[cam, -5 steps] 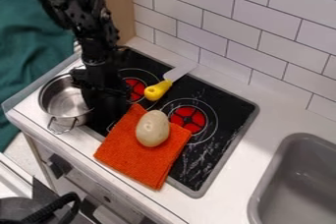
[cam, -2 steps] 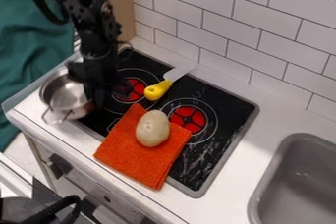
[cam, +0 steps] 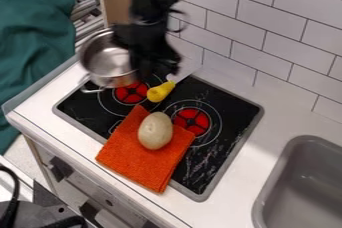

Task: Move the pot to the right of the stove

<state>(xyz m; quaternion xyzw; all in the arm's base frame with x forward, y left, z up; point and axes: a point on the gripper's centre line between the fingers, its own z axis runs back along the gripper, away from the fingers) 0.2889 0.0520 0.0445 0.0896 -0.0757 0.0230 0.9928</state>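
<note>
While the gripper [cam: 148, 69] is clamped on the pot [cam: 109, 65] at its right side in the camera view, the pot sits by the stove's [cam: 224, 97] left end, beside the yellow-handled knife [cam: 160, 92]; a pale oval object [cam: 155, 130] rests on the orange cloth [cam: 137, 162].

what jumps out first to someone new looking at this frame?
Probably the bright orange cloth lying over the front edge of the black stove, with a pale egg-shaped object on top. Next, the red burner centers, one just right of that object and one farther left, near the yellow-handled knife. Then the shiny metal pot at the upper left, next to the dark robot arm.
</note>
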